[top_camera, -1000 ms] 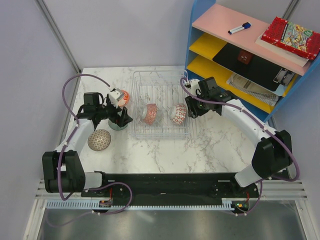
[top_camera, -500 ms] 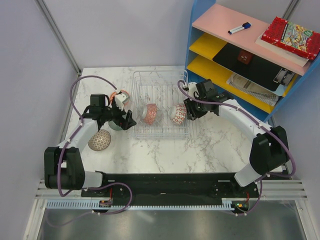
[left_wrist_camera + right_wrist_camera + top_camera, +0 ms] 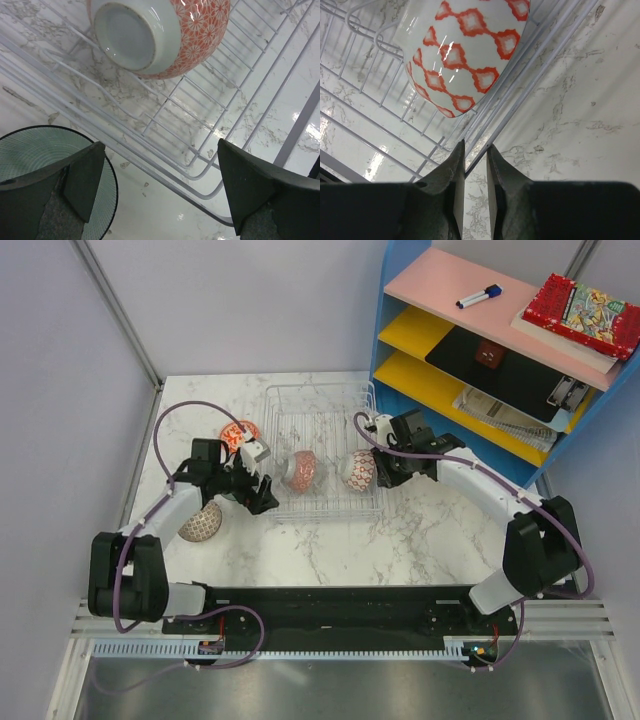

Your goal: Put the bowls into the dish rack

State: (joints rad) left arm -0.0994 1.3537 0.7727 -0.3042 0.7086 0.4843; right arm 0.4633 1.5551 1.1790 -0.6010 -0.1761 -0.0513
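Orange bowl (image 3: 302,469) and red-diamond bowl (image 3: 358,469) sit in the dish rack (image 3: 320,415). Left gripper (image 3: 160,165) gapes wide beside it; right gripper (image 3: 472,155) pinches its rim.

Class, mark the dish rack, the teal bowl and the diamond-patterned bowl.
dish rack (image 3: 316,408): top external view, far grid.
teal bowl (image 3: 30,150): left wrist view, ribbed surface.
diamond-patterned bowl (image 3: 465,50): right wrist view, outer wall.

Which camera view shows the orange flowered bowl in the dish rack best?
The left wrist view: the orange flowered bowl fills the top of the frame, with its white foot ring and pattern sharp. The top external view shows it small, standing on edge in the dish rack. The right wrist view does not show it.
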